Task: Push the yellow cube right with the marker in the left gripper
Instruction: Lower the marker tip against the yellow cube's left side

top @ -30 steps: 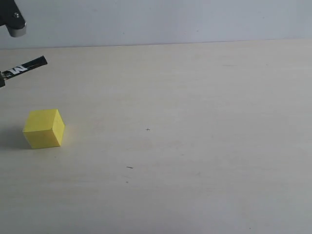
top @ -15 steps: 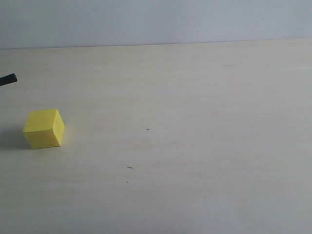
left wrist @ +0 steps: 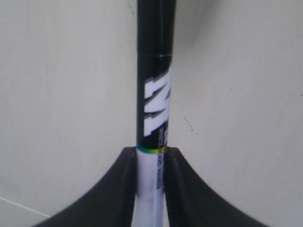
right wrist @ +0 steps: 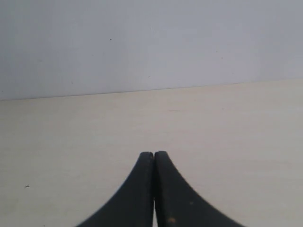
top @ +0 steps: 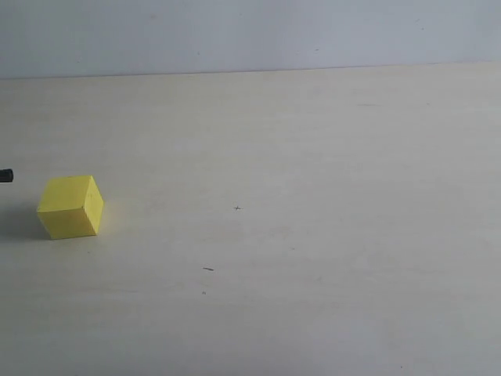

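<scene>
Pale tabletop (top: 313, 235) held the yellow cube (top: 70, 206); the left gripper (left wrist: 150, 155) clamped the marker (left wrist: 155, 71) (its tip beside the cube, not touching).

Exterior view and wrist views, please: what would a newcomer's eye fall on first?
The plain bright yellow matte cube stands alone on the pale table, near the exterior view's left edge. In the left wrist view, the left pincer clamps a slim white-barrelled, black-capped marker, whose black tip shows left of the cube in the exterior view.
</scene>
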